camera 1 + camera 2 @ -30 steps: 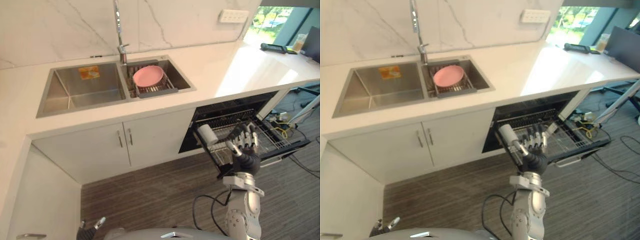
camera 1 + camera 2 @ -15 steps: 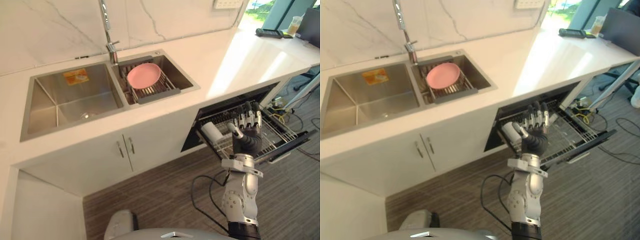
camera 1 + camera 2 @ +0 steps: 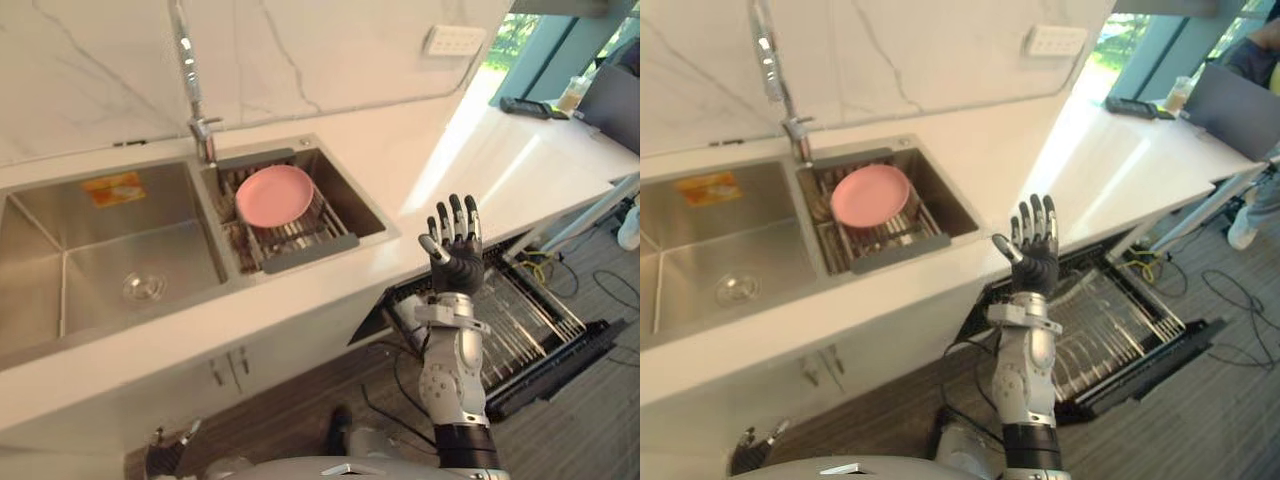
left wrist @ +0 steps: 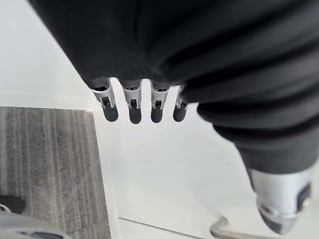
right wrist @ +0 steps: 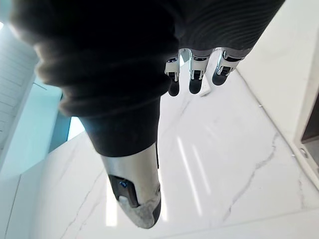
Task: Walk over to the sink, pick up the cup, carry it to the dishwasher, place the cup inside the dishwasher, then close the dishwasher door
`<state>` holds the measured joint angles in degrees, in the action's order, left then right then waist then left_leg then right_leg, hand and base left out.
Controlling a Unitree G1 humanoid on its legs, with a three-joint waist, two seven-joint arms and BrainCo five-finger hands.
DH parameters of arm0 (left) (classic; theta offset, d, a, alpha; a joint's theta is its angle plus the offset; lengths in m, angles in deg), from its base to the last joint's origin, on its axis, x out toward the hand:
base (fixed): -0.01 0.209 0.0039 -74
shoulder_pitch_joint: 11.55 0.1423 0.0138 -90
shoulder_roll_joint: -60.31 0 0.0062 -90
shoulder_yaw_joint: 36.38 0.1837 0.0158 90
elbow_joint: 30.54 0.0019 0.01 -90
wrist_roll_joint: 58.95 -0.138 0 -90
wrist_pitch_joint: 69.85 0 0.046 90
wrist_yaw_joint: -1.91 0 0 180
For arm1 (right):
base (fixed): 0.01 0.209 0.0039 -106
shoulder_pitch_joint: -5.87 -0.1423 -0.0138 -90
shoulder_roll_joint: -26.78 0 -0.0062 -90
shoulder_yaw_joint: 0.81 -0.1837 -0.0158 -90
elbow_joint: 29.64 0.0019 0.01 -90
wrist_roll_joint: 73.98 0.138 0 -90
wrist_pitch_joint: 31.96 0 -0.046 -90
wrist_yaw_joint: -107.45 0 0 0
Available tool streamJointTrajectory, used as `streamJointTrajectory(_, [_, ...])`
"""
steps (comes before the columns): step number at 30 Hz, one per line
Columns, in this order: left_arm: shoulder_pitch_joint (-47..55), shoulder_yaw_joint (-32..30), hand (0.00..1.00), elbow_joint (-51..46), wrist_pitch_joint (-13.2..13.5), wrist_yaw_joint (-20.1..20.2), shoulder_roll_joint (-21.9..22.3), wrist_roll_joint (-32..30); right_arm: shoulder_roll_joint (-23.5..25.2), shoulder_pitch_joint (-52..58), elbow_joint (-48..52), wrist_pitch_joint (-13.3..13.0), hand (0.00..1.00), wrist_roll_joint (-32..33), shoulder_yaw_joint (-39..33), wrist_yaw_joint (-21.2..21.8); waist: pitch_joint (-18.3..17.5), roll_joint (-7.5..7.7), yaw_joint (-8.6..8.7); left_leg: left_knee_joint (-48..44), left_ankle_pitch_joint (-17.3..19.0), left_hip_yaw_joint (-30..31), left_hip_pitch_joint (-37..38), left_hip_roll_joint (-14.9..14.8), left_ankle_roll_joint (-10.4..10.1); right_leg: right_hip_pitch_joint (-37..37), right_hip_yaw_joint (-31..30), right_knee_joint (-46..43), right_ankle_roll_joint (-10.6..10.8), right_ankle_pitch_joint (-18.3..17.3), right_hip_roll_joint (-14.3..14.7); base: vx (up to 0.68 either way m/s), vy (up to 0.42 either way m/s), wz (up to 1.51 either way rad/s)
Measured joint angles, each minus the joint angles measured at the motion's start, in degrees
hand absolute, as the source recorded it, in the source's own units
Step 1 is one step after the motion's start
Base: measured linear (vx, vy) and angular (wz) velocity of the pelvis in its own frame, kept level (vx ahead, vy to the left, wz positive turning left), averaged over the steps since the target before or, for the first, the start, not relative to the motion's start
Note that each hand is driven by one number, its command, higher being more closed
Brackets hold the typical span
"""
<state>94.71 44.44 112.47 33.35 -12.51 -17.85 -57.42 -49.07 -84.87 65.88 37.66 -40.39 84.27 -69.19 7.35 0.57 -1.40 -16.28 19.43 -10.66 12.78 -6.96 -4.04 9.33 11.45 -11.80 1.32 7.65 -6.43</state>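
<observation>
The right hand (image 3: 457, 258) stood upright in the air with its fingers (image 3: 455, 215) straight and spread, holding nothing, in front of the front edge of the white stone countertop (image 3: 480, 165) and above the left end of the silver wire dishwasher rack (image 3: 525, 320). That rack was pulled out over the lowered black dishwasher door (image 3: 565, 360), so the dishwasher was open. A pale rounded shape at the rack's left end, just beside the forearm, looked like the white cup (image 3: 408, 316), though the arm hid much of it and I could not be sure. The left hand (image 4: 130, 102) hung low beside the white cabinet front (image 4: 164, 169), its fingers straight and relaxed around nothing. On the countertop, the stainless steel double sink (image 3: 100, 260) had a round pink plate (image 3: 275, 195) leaning in a grey drainer basket (image 3: 310, 250) in its right basin, with the tall chrome tap (image 3: 190, 85) at the sink's back edge.
</observation>
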Motion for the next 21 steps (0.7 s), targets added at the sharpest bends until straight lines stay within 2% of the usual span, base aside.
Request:
streamJointTrajectory(2, [-0.4, 0.0, 0.0, -0.1, 0.3, 0.3, 1.8, 0.1, -0.9, 0.1, 0.5, -0.1, 0.0, 0.0, -1.0, 0.3, -0.2, -3.15, 1.08, 1.1, 0.1, 3.8, -0.4, -2.0, 0.0, 0.3, -4.6, 0.3, 0.2, -0.1, 2.8, 0.25, -0.116, 0.09])
streamJointTrajectory(3, [-0.7, 0.1, 0.0, -0.1, 0.4, 0.4, 2.1, 0.1, -0.9, 0.3, 0.8, 0.0, 0.0, 0.0, -1.8, 0.2, -0.2, -3.21, 1.84, 1.9, -0.4, 5.2, -0.9, -2.1, -0.6, 0.8, -6.6, -0.3, 1.5, -1.2, 2.9, 0.18, -0.071, 0.68])
streamJointTrajectory(4, [-1.5, 0.0, 0.0, -0.1, 0.3, 0.9, 2.2, 0.1, -0.5, 1.6, 3.2, 0.2, 0.0, -0.1, -2.7, -0.1, 0.2, -2.3, 2.24, 3.2, -0.7, 7.4, -1.0, -1.8, -1.2, 0.8, -8.6, -1.4, 3.8, -4.3, 2.7, 0.11, -0.06, 0.7])
streamJointTrajectory(5, [-1.6, -0.1, 0.0, -0.1, 0.3, 1.0, 2.2, 0.1, -0.4, 1.8, 4.0, 0.2, 0.0, -0.2, -2.6, -0.2, 0.2, -2.08, 2.03, 3.6, -0.7, 8.0, -0.8, -2.0, -1.3, 0.7, -8.6, -1.6, 4.2, -5.0, 2.7, 0.06, -0.071, 0.62])
streamJointTrajectory(8, [-1.6, -2.1, 0.0, 0.7, -0.2, 1.0, 2.3, 0.1, -1.1, 1.6, 5.3, 0.5, 0.0, -0.2, -2.7, -0.1, 0.5, -1.65, 1.38, 4.0, -2.1, 9.9, -0.5, -3.6, -2.6, -3.4, -5.6, 2.5, 3.8, -4.2, 3.1, 0.0, -0.091, 0.51])
streamJointTrajectory(11, [-0.5, -4.4, 0.0, 2.8, 0.1, 0.9, 2.7, 0.7, -1.9, 0.8, 5.2, 1.3, 0.0, -0.3, -3.4, 0.7, -1.3, -1.87, 0.72, 5.2, -2.5, 7.9, -2.8, -5.9, -2.9, -4.5, -2.5, 7.3, 3.5, -3.1, 3.8, -0.07, -0.067, 0.53])
streamJointTrajectory(12, [-0.3, -5.5, 0.0, 3.5, 0.5, 0.9, 2.9, 1.0, -2.3, 0.9, 5.2, 1.7, 0.0, -0.4, -4.1, 1.6, -1.9, -0.56, 1.03, 4.3, -3.1, 7.1, -5.0, -6.4, -1.2, -4.7, 0.0, 8.7, 3.4, -3.2, 3.3, -0.09, -0.041, 0.84])
streamJointTrajectory(13, [-0.4, -6.1, 0.0, 3.9, 0.7, 0.9, 2.5, 1.2, -2.4, 0.9, 5.2, 2.1, 0.0, -0.7, -4.8, 1.6, -1.8, 0.04, 1.12, 2.4, -3.5, 6.3, -6.7, -6.2, -0.5, -4.9, 1.1, 9.3, 3.3, -3.2, 2.7, -0.09, -0.068, 1.06])
streamJointTrajectory(14, [-0.1, -6.5, 0.0, 4.4, 0.7, 0.9, 1.9, 1.6, -3.0, 0.9, 5.2, 2.8, 0.0, -2.1, -6.2, 1.5, -1.4, 0.51, 0.92, -2.1, -4.7, 4.0, -9.4, -6.1, -0.6, -6.2, 3.1, 10.7, 2.4, -2.3, 2.4, -0.08, -0.086, 0.97])
streamJointTrajectory(15, [0.4, -6.4, 0.0, 4.7, 0.7, 0.9, 2.1, 1.6, -4.8, 0.7, 5.2, 3.7, 0.0, -2.9, -7.0, 1.4, -0.8, 0.6, 0.29, -4.7, -5.4, 2.8, -10.2, -6.5, -1.8, -8.8, 4.4, 12.4, 1.8, -1.4, 2.2, -0.06, -0.069, 0.84])
streamJointTrajectory(16, [0.8, -6.1, 0.0, 4.8, 0.7, 0.9, 2.3, 1.5, -5.7, 0.6, 5.2, 4.2, 0.0, -3.5, -7.3, 1.4, -0.6, 0.21, -0.24, -5.1, -5.5, 2.4, -10.4, -6.5, -1.9, -9.8, 5.0, 13.2, 1.7, -1.0, 1.9, -0.06, -0.007, 0.58])
streamJointTrajectory(17, [1.4, -5.7, 0.0, 4.8, 0.9, 0.9, 2.8, 1.2, -7.3, 0.2, 5.1, 4.7, 0.0, -5.2, -7.5, 1.4, -0.6, -0.23, -0.89, -3.1, -5.6, 1.7, -9.5, -6.3, -1.8, -11.1, 5.8, 14.9, 2.3, -0.4, 1.8, -0.06, 0.033, 0.44])
streamJointTrajectory(18, [1.9, -5.5, 0.0, 4.9, 0.9, 0.9, 3.3, 0.6, -8.6, -0.5, 5.1, 4.9, 0.0, -7.5, -7.8, 1.3, -0.8, -1.4, -0.95, 1.5, -5.6, 1.1, -7.7, -5.8, -1.8, -11.5, 6.6, 16.8, 2.6, 0.7, 1.8, -0.07, 0.041, 0.39])
streamJointTrajectory(19, [1.8, -5.3, 0.0, 4.9, 0.9, 0.9, 3.3, 0.5, -8.9, -0.9, 5.1, 5.0, 0.0, -8.8, -8.1, 1.1, -0.7, -1.59, -0.98, 3.6, -6.3, 1.1, -7.3, -5.5, -3.1, -11.3, 6.8, 16.9, 2.7, 0.9, 1.7, -0.08, 0.023, 0.25])
streamJointTrajectory(21, [1.5, -5.4, 0.0, 4.9, 0.3, 0.9, 2.6, 0.5, -9.4, -1.7, 5.1, 5.4, 0.0, -14.8, -8.8, 0.2, -0.4, -1.3, -1.31, 7.0, -8.3, 1.1, -6.3, -3.8, -3.2, -10.8, 6.3, 16.9, 3.2, 1.9, 0.5, -0.1, 0.032, 0.04])
